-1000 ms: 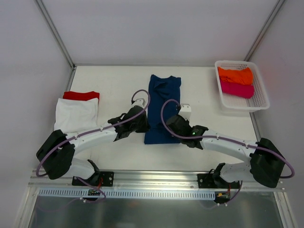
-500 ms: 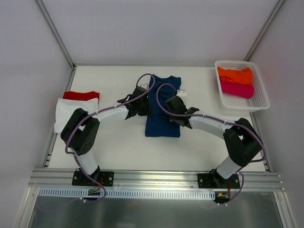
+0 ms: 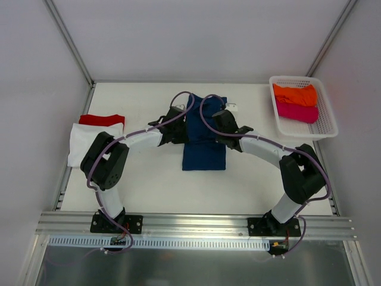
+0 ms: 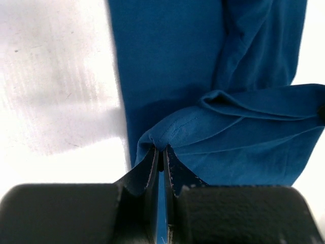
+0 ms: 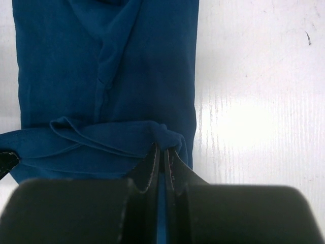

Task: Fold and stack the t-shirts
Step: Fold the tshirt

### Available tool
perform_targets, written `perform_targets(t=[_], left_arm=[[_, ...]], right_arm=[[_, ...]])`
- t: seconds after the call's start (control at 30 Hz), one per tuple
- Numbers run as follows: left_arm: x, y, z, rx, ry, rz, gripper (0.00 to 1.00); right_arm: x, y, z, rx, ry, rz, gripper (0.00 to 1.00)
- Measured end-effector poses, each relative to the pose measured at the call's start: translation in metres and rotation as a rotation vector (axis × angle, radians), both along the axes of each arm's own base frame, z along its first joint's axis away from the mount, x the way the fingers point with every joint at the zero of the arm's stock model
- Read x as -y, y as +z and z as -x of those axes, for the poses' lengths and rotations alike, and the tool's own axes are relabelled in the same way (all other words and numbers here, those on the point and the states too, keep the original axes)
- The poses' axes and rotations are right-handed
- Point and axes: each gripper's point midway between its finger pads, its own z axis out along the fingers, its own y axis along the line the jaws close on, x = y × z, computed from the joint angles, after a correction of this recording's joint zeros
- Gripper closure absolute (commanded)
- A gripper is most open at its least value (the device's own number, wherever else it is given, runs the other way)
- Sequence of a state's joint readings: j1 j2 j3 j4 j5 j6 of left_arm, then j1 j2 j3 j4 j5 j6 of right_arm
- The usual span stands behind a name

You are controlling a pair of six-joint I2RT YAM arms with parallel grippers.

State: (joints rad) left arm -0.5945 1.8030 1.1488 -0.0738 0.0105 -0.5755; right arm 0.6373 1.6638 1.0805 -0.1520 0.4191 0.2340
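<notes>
Since a moment ago the left gripper (image 4: 160, 150) and right gripper (image 5: 161, 149) have drawn the navy t-shirt (image 3: 203, 156) hem farther from the bases, each clamped on a corner. It lies on the table (image 3: 143, 179), left of the basket (image 3: 326, 122).

The left arm (image 3: 140, 141) and right arm (image 3: 265, 152) are white tubes with bulky black joints (image 3: 106, 167) and bases (image 3: 116, 223). A purple cable (image 3: 180, 94) loops along each. The left gripper (image 4: 158, 151) and right gripper (image 5: 161, 150) are dark and thin-fingered.
</notes>
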Motion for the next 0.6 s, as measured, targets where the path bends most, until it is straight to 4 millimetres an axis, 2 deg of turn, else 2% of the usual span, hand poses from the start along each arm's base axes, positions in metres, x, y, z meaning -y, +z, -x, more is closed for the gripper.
perform_targets(t=[0.27,0.4,0.47,0.5,0.53,0.57,0.6], left_arm=[[-0.008,0.000,0.000,0.015,0.005,-0.041,1.00],[0.000,0.003,-0.014,0.024,-0.008,-0.043,0.93],[0.002,0.002,-0.023,0.024,-0.007,-0.040,0.73],[0.002,0.000,-0.026,0.023,-0.009,-0.043,0.57],[0.001,-0.002,-0.028,0.021,-0.008,-0.047,0.22],[-0.001,-0.003,-0.031,0.017,0.003,-0.044,0.11],[-0.003,-0.003,-0.033,0.018,0.004,-0.050,0.07]], right_arm=[[0.001,-0.002,-0.001,-0.006,0.001,-0.006,0.99],[0.000,-0.012,-0.010,-0.024,-0.005,0.010,0.99],[0.000,-0.018,-0.015,-0.034,-0.008,0.019,0.99],[0.000,-0.021,-0.017,-0.040,-0.010,0.023,0.93],[0.000,-0.023,-0.020,-0.043,-0.013,0.025,0.85],[0.000,-0.024,-0.023,-0.046,-0.016,0.029,0.77],[0.001,-0.025,-0.026,-0.049,-0.020,0.032,0.61]])
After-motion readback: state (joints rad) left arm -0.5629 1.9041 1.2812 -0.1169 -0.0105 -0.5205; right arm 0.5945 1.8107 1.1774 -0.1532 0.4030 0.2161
